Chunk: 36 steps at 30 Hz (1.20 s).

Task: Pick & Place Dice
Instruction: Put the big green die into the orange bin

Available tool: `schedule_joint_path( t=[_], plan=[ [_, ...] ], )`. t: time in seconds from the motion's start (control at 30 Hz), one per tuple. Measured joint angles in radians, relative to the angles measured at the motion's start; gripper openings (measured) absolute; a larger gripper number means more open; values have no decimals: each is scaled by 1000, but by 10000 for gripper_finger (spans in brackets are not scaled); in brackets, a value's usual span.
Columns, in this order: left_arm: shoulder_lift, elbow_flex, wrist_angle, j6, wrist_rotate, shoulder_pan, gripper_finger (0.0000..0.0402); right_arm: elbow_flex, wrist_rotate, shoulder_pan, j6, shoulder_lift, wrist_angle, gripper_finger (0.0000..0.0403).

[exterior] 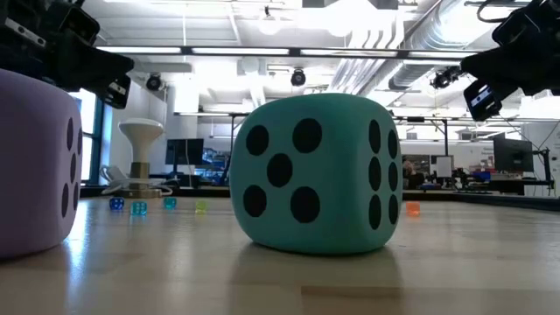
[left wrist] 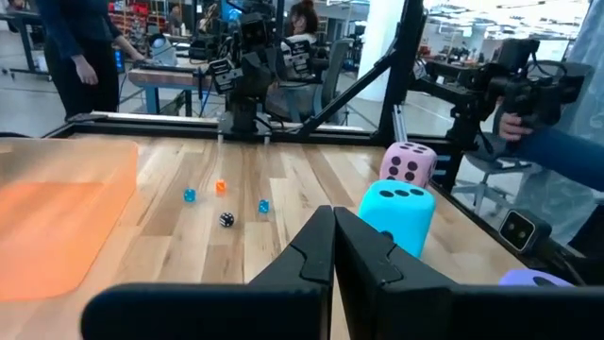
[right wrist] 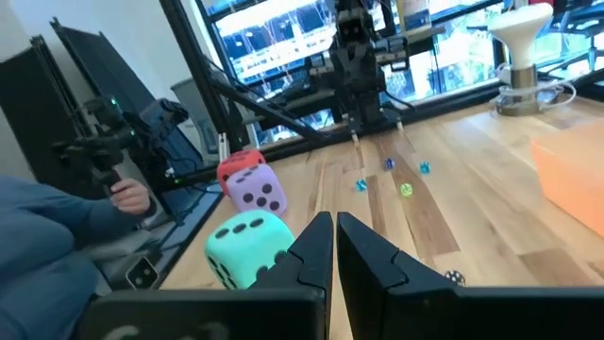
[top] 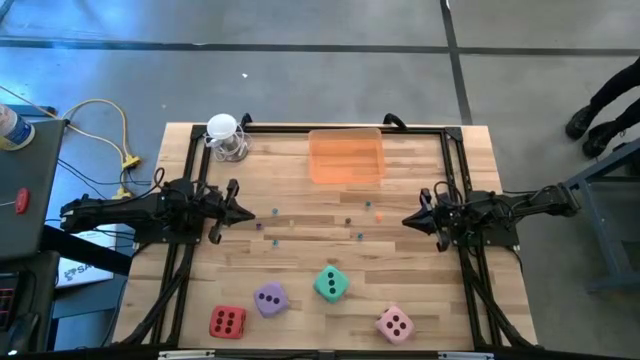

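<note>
The wooden worktop (top: 300,270) carries an orange tray (top: 346,157), a white stand (top: 224,138), scattered small beads (top: 359,236), and red (top: 227,322), purple (top: 270,299), teal (top: 331,284) and pink (top: 394,323) dice.

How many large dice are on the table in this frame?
4, all along the near edge: red die leftmost, then purple die, teal die, and pink die rightmost. None appear hidden.

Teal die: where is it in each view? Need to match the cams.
High view: teal die in the near-middle of the table, between the purple die and pink die.
Low view: fills the centre, purple die at the left edge.
Left wrist view: just past the fingertips, pink die behind it.
Right wrist view: beside the fingertips, purple die beyond.
Shared landmark: the purple die.
</note>
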Motion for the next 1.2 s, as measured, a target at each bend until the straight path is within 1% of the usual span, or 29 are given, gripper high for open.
schedule_joint_path(
  t=[0.13,0.23,0.33,0.47,0.6,0.67,0.77,0.83,0.97,1.2],
  plan=[
    [0,0,-11,-15,0,0,0,0,-4,0,62,0,22,10],
    [0,0,-11,-25,0,0,0,0,-29,0,173,0,24,10],
    [0,0,-11,-9,0,0,0,0,-53,0,183,0,59,10],
    [0,0,-10,-17,0,0,0,0,-54,0,116,0,181,10],
    [0,0,-7,-8,0,0,0,0,-53,0,68,0,255,10],
    [0,0,-7,-12,1,0,0,8,-53,4,-1,0,284,10],
    [0,0,0,-13,1,0,0,45,-38,25,-152,15,286,10],
    [0,0,10,-13,1,0,0,84,-20,41,-221,50,285,10],
    [0,0,8,-13,1,0,0,192,67,79,-267,154,262,10],
    [0,0,8,-13,1,0,0,438,263,171,-268,446,15,10]
  ],
)
